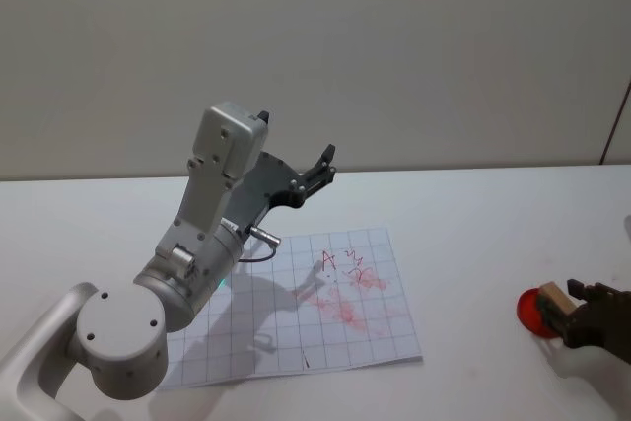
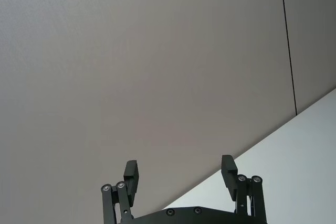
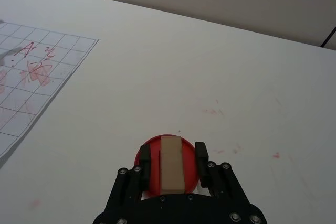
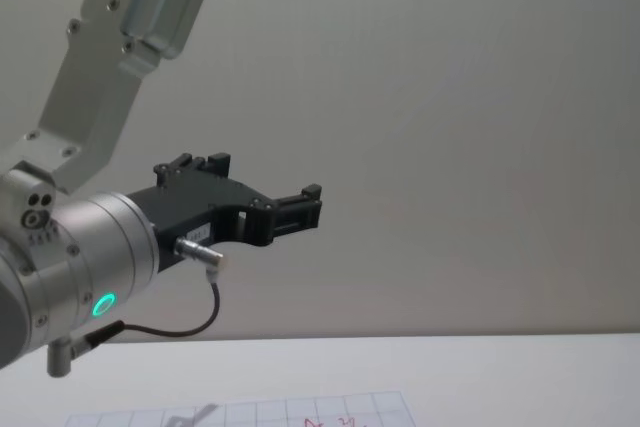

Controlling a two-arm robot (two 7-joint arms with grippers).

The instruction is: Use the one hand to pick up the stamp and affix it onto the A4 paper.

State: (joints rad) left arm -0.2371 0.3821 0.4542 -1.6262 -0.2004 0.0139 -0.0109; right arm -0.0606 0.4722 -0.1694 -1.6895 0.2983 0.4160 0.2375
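Head view: the A4 paper lies flat on the white table, red ink marks near its middle. The left gripper is raised above the paper's far edge, held in the air. Well to the right of the paper, the right gripper lets go of the stamp over a round red ink pad.

Left wrist view: the left gripper's fingers are spread wide with nothing between them, pointing at the wall.

Right wrist view: the right gripper's fingers stand open on both sides of the tan stamp, which sits over the red ink pad; the paper lies well apart.

Chest view: the left gripper hangs high above the paper's edge.
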